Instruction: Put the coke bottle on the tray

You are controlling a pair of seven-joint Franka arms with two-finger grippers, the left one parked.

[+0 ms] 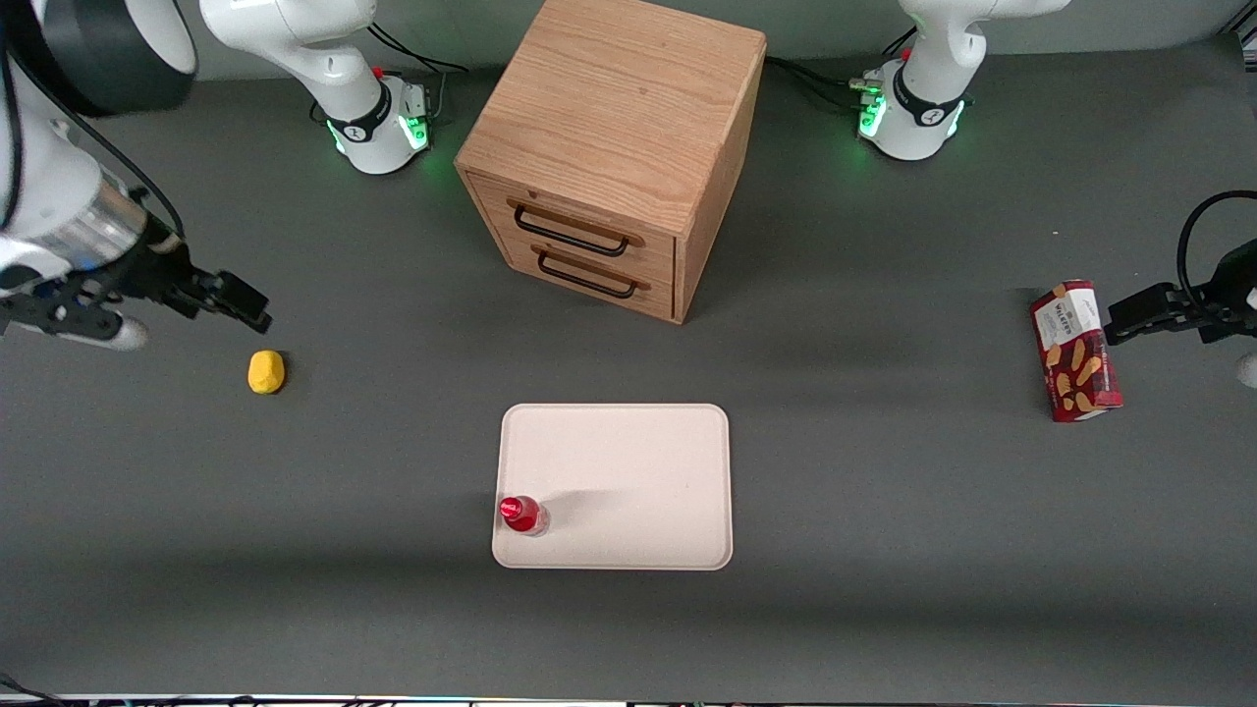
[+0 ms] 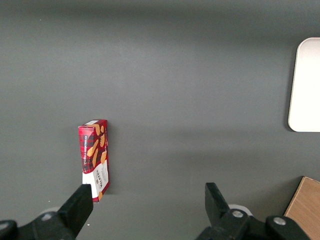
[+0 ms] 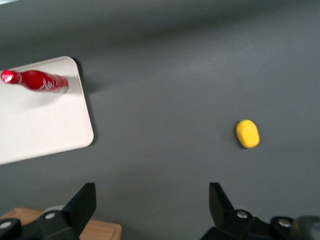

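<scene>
The table (image 1: 884, 550) is a flat dark grey surface with soft shadows across it. The coke bottle (image 1: 521, 515) stands upright on the tray (image 1: 638, 471), in the tray's corner nearest the front camera, toward the working arm's end. The gripper (image 1: 241, 304) hangs above the table at that end, well apart from the tray, its fingers (image 3: 82, 202) spread apart and holding nothing. A small yellow object (image 1: 265, 372) lies on the table, well below it. A wooden drawer cabinet (image 1: 614, 147) stands farther from the camera than the tray. A red biscuit box (image 1: 1075, 351) lies toward the parked arm's end.
</scene>
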